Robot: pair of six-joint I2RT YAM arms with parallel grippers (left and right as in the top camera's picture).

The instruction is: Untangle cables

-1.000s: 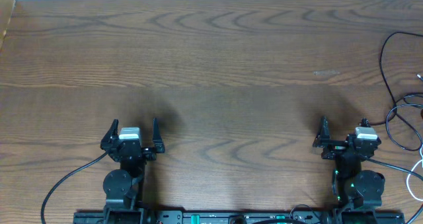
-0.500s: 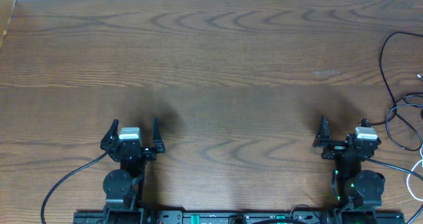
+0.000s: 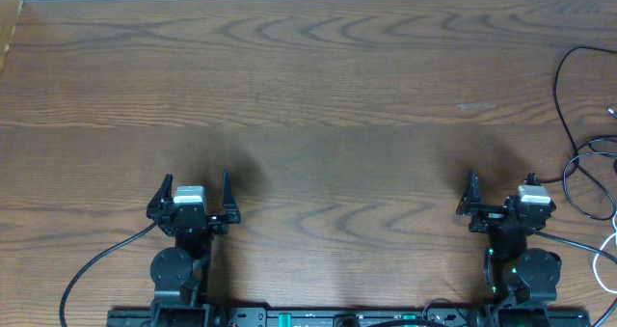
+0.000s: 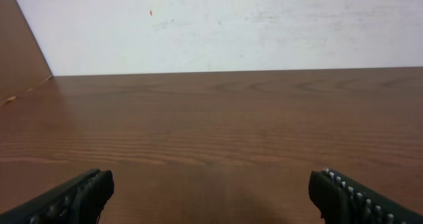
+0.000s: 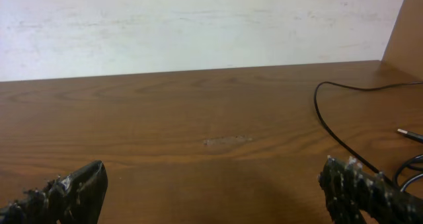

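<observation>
Thin black cables loop along the table's right edge in the overhead view, with a white cable curling at the near right. One black cable runs across the right of the right wrist view, a small plug end beside it. My right gripper rests open at the near right, left of the cables and apart from them. My left gripper rests open at the near left, far from them. Both gripper gaps hold nothing.
The wooden table stretches to a white wall at the back. A raised wooden side panel stands at the left edge and another at the right. A thin black wire trails from the left gripper.
</observation>
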